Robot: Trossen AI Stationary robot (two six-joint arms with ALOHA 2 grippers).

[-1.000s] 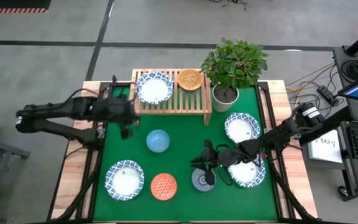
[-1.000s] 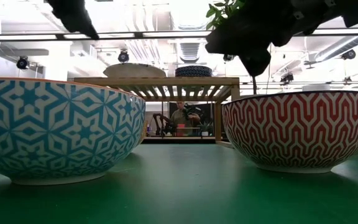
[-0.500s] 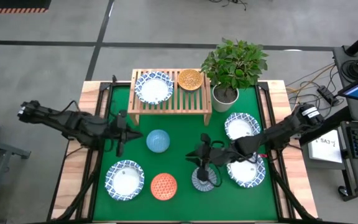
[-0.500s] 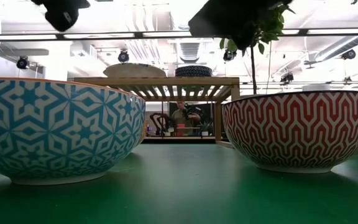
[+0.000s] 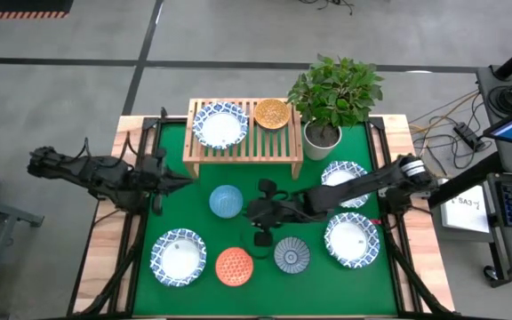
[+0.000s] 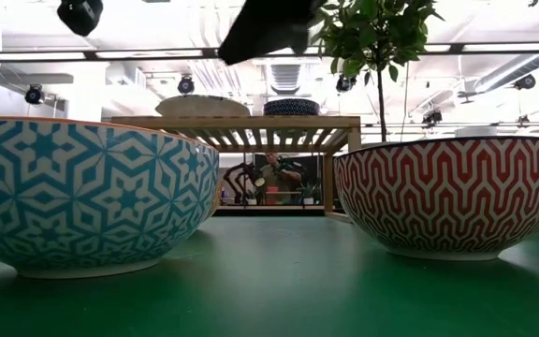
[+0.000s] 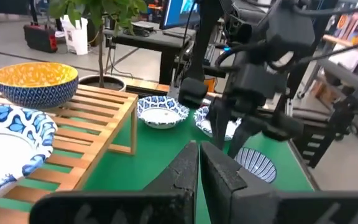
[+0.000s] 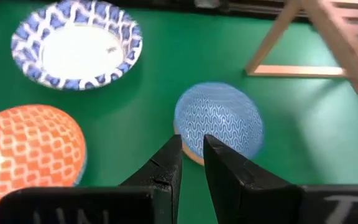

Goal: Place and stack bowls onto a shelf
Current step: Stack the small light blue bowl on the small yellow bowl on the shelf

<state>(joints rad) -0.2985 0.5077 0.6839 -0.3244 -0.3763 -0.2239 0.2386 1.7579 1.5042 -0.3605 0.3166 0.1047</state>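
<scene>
The light-wood shelf [image 5: 243,133] stands at the far side of the green mat. On its slats rest a white blue-rimmed bowl [image 5: 220,124] and a yellow-orange bowl [image 5: 272,113]. On the mat stand a blue bowl [image 5: 226,201], a red-orange bowl [image 5: 234,265], a grey-blue bowl [image 5: 292,255] and three more white bowls [image 5: 179,257] [image 5: 351,238] [image 5: 345,178]. My right gripper [image 5: 249,212] hangs above the mat just right of the blue bowl [image 8: 219,121]. Its fingers [image 8: 191,152] stand a narrow gap apart with nothing between them. My left gripper [image 5: 183,182] is shut [image 7: 199,162], left of the blue bowl.
A potted plant [image 5: 332,98] stands at the shelf's right end. The right arm [image 7: 260,74] reaches across the middle of the mat from the right. Bare green mat [image 5: 265,173] lies between the shelf and the blue bowl.
My right gripper has risen from beside the grey-blue bowl and gone left toward the blue bowl; the grey-blue bowl stays put. My left arm has drawn back from the shelf's left end toward the table's left edge, its gripper tipping up to about level.
</scene>
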